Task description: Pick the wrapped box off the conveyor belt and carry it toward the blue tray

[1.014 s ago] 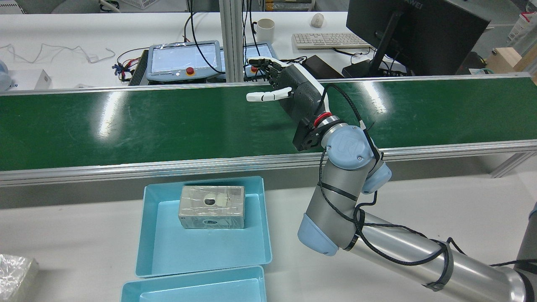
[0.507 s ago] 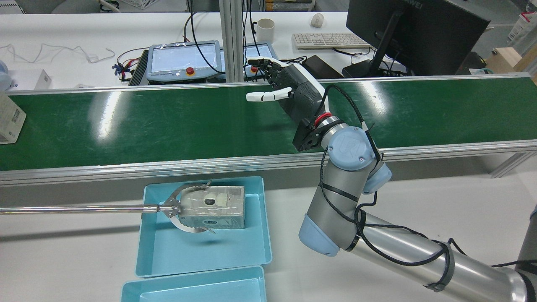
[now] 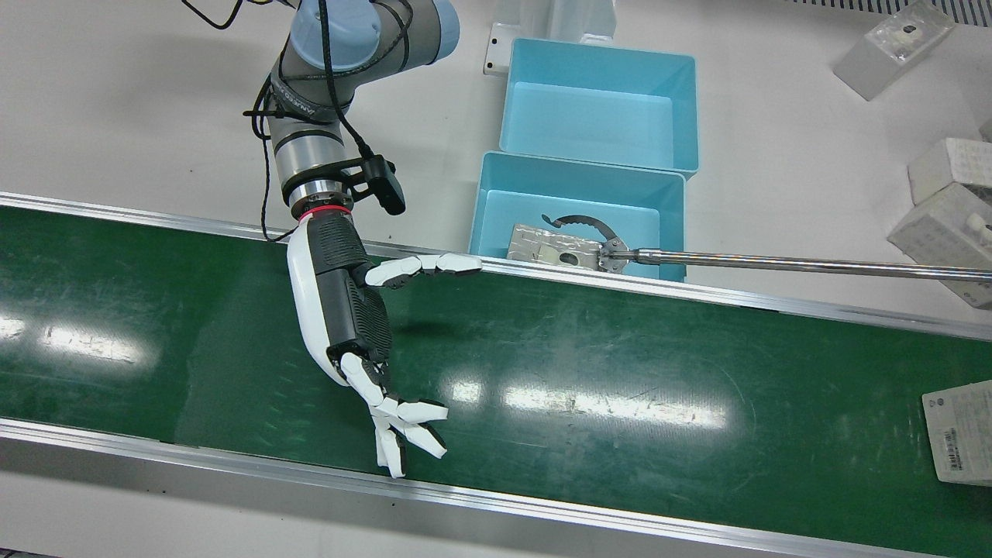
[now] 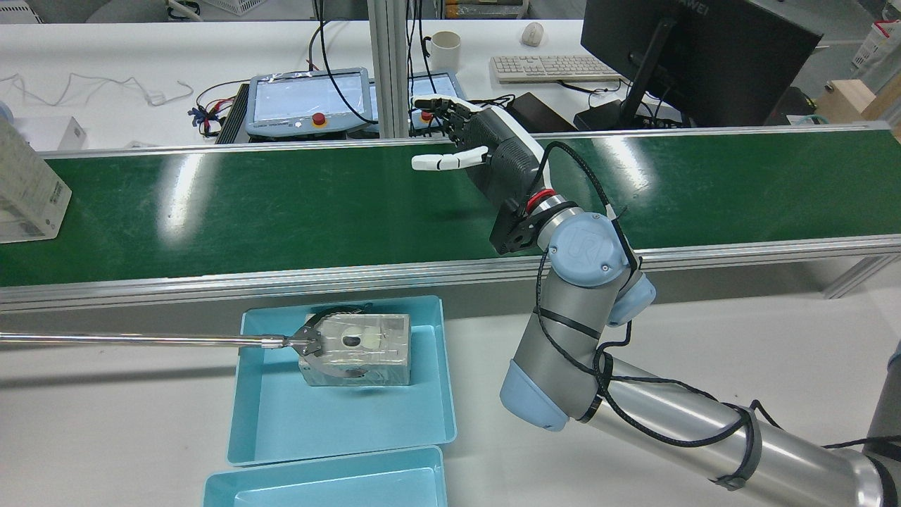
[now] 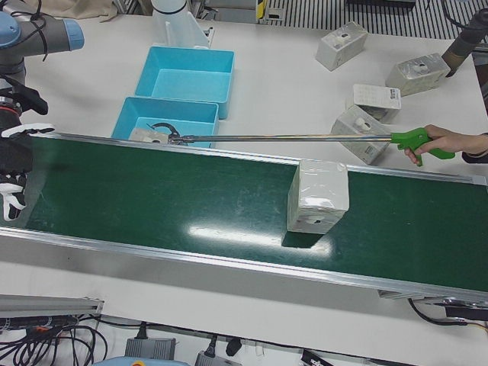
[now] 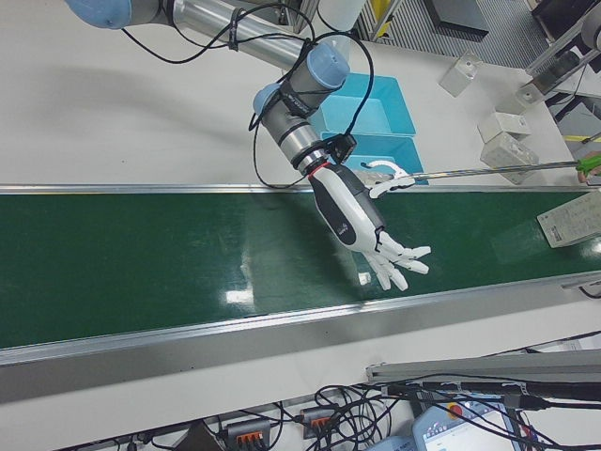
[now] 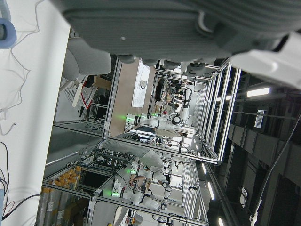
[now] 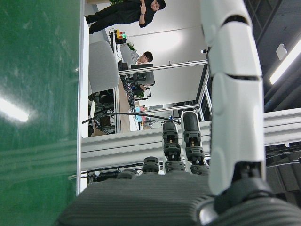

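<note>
The right hand (image 3: 353, 325) hovers above the green conveyor belt (image 3: 620, 372), fingers spread, holding nothing. A wrapped box (image 5: 318, 197) stands on the belt well to one side of it, upright. In the blue tray (image 4: 338, 422) a person's reach-grabber tool (image 4: 211, 342) clamps another wrapped box (image 4: 359, 346). The left hand seems withdrawn; it is open, though how high it is held cannot be told. Risk: the tall box may topple if the fingers close late, and the grabber could obstruct the carry.

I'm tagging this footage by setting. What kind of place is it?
Most likely a robotics lab or test station built to mimic a sorting line: a green conveyor belt crosses the table, teach pendants and a monitor sit behind it, and a person's hand works a reacher grabber.
</note>
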You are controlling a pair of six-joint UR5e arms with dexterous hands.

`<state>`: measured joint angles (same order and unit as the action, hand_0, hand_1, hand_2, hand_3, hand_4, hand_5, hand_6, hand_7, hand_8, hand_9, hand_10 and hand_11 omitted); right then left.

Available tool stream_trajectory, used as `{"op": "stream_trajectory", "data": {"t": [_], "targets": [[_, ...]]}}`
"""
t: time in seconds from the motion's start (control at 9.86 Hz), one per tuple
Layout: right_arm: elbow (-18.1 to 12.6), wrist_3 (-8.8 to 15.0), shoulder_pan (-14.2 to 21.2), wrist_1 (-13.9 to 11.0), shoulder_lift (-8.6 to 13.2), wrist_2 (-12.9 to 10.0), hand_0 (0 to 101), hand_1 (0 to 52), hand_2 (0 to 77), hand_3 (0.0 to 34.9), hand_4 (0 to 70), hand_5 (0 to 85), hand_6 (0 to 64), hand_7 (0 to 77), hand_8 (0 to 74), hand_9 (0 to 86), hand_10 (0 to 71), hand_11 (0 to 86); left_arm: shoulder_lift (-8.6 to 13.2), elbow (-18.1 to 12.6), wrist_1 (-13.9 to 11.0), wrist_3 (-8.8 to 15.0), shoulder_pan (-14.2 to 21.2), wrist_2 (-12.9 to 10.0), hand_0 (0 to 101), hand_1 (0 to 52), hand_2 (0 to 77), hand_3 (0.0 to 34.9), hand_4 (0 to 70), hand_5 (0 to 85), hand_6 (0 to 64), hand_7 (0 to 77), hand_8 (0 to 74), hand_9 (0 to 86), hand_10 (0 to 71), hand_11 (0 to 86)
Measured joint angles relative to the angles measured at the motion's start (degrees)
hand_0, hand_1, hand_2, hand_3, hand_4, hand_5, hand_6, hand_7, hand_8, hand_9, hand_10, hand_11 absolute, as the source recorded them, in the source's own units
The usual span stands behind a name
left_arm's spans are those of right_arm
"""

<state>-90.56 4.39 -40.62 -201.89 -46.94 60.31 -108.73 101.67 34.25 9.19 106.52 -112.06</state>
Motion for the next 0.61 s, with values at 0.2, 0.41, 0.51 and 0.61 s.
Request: {"op": "stream_trajectory", "data": {"t": [0.2, 0.41, 0.51, 0.61], "targets": [[0.02, 0.03, 0.05, 0.07, 0.13, 0.03, 50, 15.8, 13.6, 0.0, 14.2, 26.7, 8.7, 8.7, 2.7, 5.4, 0.0, 1.1, 0.00, 0.00, 0.00, 0.00, 0.00, 0.00, 0, 0.0, 0.5, 0.0, 0.0, 1.1, 0.5, 0.5, 0.5, 0.5, 0.5, 0.5], [0.07, 0.11, 0.08, 0.09, 0.48, 0.12, 50, 15.8, 14.2, 0.0, 16.4, 26.7, 8.7, 9.3, 2.7, 5.4, 0.0, 1.1, 0.00, 0.00, 0.00, 0.00, 0.00, 0.00, 0, 0.0, 0.5, 0.0, 0.0, 1.1, 0.0, 0.5, 0.5, 0.0, 0.5, 0.5], [0.09, 0.17, 0.13, 0.09, 0.56, 0.14, 50, 15.8, 14.2, 0.0, 16.4, 26.7, 8.7, 9.3, 2.7, 5.4, 0.0, 1.1, 0.00, 0.00, 0.00, 0.00, 0.00, 0.00, 0, 0.0, 0.5, 0.0, 0.0, 1.1, 0.0, 0.5, 0.5, 0.5, 0.5, 0.5], [0.10, 0.21, 0.15, 0.10, 0.58, 0.15, 50, 15.3, 14.7, 0.0, 16.4, 27.3, 8.7, 9.8, 2.7, 5.4, 0.0, 1.1, 0.00, 0.00, 0.00, 0.00, 0.00, 0.00, 0, 0.0, 0.5, 0.0, 0.0, 1.1, 0.5, 0.0, 0.5, 0.5, 0.5, 0.5]]}}
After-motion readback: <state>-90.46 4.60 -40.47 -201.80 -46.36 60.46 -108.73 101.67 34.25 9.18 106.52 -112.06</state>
